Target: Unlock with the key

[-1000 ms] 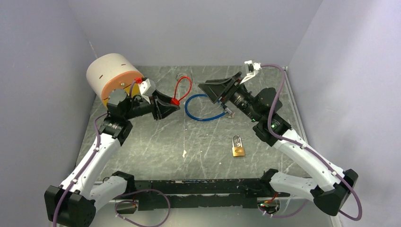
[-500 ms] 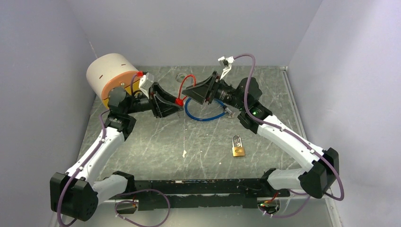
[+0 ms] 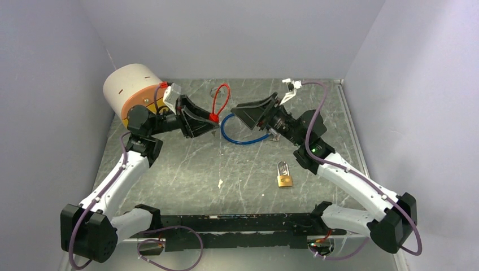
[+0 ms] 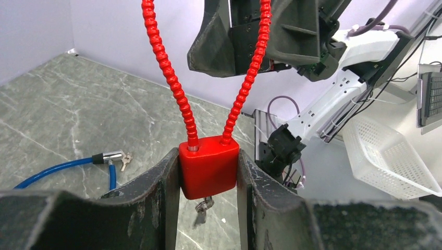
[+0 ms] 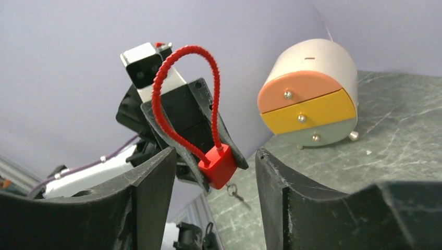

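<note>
Above the far middle of the veined grey surface (image 3: 169, 169), the left end effector (image 3: 210, 121) is clamped on one blocky red lock (image 4: 208, 169) with a ribbed cable loop. One small metal key (image 4: 202, 204) hangs from the lock's underside. The right end effector (image 5: 213, 153) faces it with fingers apart and empty; one blue cable lock (image 3: 243, 140) and one brass padlock (image 3: 285, 180) lie on the surface.

Illumination is bright, even and diffuse, from overhead. Shadows on the table (image 3: 169, 169) are faint and soft-edged, and they fall close under the arms. The top view is sharp from the near edge to the far edge. In the left wrist view the fingers (image 4: 151, 208) render dark and slightly soft (close-focus limit). The red lock (image 4: 208, 169) is crisp.
</note>
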### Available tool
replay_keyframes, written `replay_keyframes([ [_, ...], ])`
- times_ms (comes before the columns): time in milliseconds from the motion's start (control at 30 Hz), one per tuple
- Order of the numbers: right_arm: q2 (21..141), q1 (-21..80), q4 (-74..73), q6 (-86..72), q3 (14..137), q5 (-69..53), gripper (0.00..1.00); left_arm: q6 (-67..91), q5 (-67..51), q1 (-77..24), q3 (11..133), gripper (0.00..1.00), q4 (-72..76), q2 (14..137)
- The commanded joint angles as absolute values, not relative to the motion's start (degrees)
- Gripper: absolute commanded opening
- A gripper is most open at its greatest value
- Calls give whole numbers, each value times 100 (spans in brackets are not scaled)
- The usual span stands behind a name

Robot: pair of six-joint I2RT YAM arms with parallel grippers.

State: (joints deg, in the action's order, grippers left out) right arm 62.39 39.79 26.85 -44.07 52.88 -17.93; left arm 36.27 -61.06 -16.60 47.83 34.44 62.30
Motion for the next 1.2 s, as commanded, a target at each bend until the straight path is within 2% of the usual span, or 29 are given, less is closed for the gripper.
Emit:
replay_keyframes([
  [0,6406,3951,2996,-4551,5479,-1474,56,4361,-6311,-1676,4782,3,4570,6356],
  [267,7320,3964,3268,-4485,6486,-2872,61,4868,-6648,-1679,4838,3,5157,6634],
  [400,7600,3979,3446,-4679,6710,-3267,60,4920,-6699,-1686,4869,3,5205,6668],
  [567,7893,3990,3287,-4757,7029,-3429,47,5242,-7012,-1696,4886,3,5523,6789],
  [667,8020,3984,3131,-4765,7286,-3523,35,5697,-7233,-1705,4902,3,6073,6956],
  [800,7975,3984,2599,-4525,7495,-3242,0,6034,-7237,-1705,4904,3,6524,7108],
  [900,7629,3983,2059,-3950,7418,-2541,0,5788,-7155,-1705,4875,3,6201,7059],
  [1067,6922,3976,1545,-3211,7255,-1205,0,4646,-7027,-1704,4737,2,4617,6710],
  [1167,6727,3972,1404,-2886,7240,-804,0,3888,-6918,-1705,4711,3,3424,6470],
])
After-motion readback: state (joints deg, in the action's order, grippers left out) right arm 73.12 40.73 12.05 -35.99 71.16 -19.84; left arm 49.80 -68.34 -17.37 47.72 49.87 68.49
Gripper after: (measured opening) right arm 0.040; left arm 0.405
